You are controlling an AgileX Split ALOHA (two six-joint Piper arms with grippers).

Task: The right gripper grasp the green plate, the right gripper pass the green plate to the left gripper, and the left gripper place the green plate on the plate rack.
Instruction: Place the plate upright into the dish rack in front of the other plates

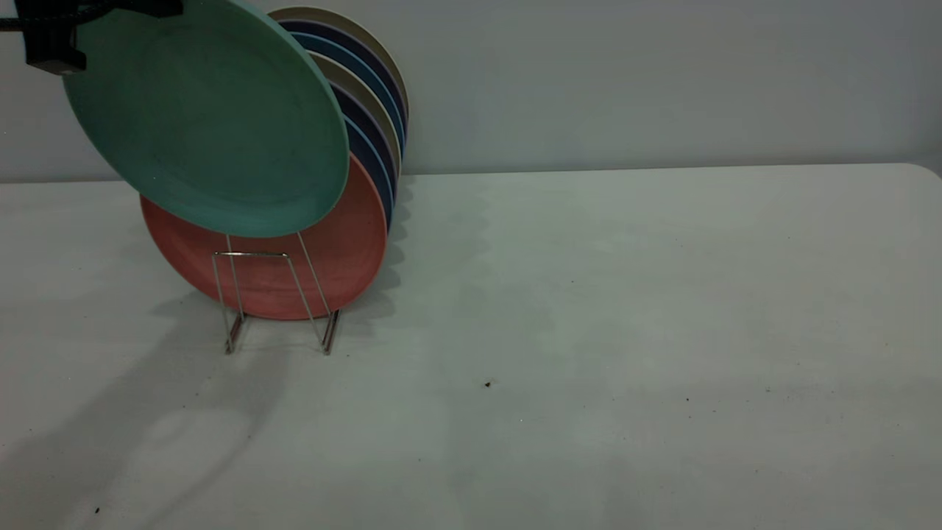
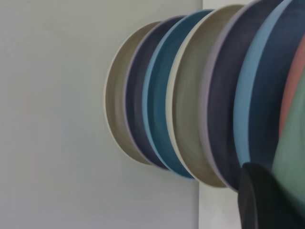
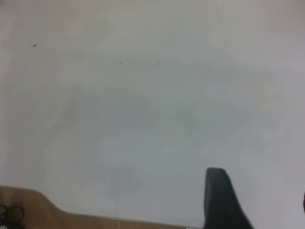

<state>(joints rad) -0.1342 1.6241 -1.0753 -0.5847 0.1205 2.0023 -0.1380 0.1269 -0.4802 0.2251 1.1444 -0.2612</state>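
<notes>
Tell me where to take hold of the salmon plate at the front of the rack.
Grip the salmon plate by its thin rim on the exposed right edge, coming from the right. It stands on edge in the plate rack; the green plate, held by the left gripper, covers its top.

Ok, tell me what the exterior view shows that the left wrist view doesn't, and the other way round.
Only the exterior view shows the whole green plate held tilted in the air by the left gripper at its upper edge, above and in front of the pink plate, plus the wire plate rack.

Only the left wrist view shows the row of racked plates edge-on, each rim set apart from the next.

Both show the green plate, the pink plate, the stacked plates and part of the left gripper.
</notes>
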